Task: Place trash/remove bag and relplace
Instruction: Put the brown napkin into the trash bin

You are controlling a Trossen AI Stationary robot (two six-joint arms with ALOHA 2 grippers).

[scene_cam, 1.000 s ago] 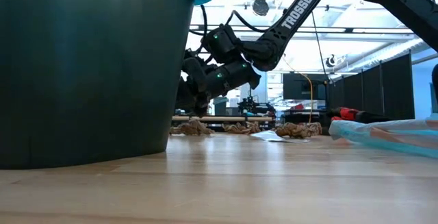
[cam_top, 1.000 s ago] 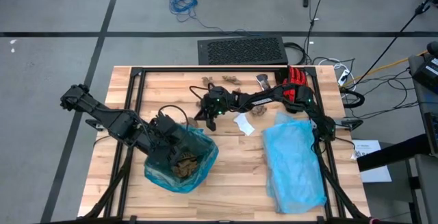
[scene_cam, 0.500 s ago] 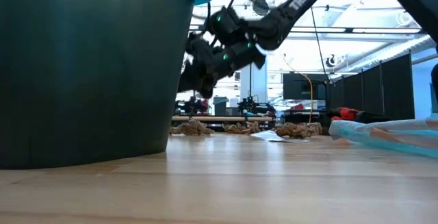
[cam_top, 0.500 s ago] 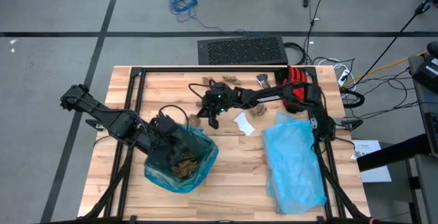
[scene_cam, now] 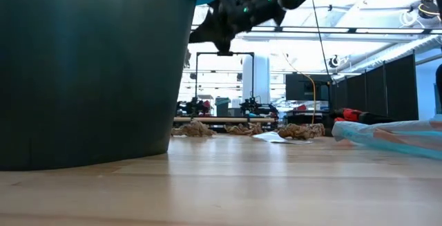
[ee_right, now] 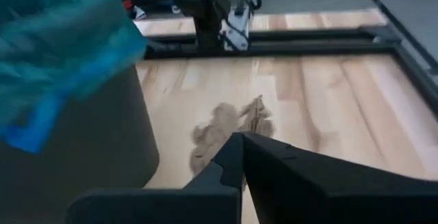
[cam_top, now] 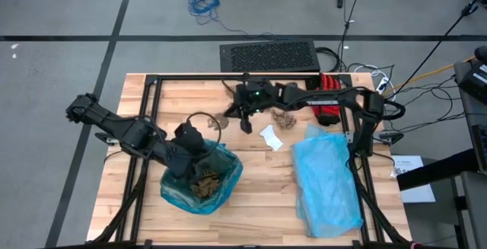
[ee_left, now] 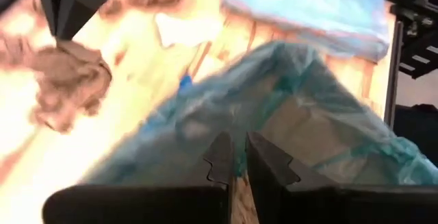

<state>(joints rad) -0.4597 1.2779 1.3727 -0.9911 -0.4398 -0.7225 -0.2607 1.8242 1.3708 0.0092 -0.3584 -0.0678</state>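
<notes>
The step in hand seems to be collecting trash. The right gripper (cam_top: 245, 125), fully closed and empty, hangs over a brown scrap (cam_top: 222, 118) near the table's (cam_top: 266, 196) far edge; next it should open and descend. The left gripper (cam_top: 185, 155), nearly closed, hangs over the bag (cam_top: 221, 180) near the front-left corner.

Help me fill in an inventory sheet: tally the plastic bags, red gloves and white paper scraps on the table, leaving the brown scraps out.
Plastic bags: 2, a dark teal-green see-through bag and a paler sky-blue bag
Red gloves: 1
White paper scraps: 1
Total: 4
</notes>
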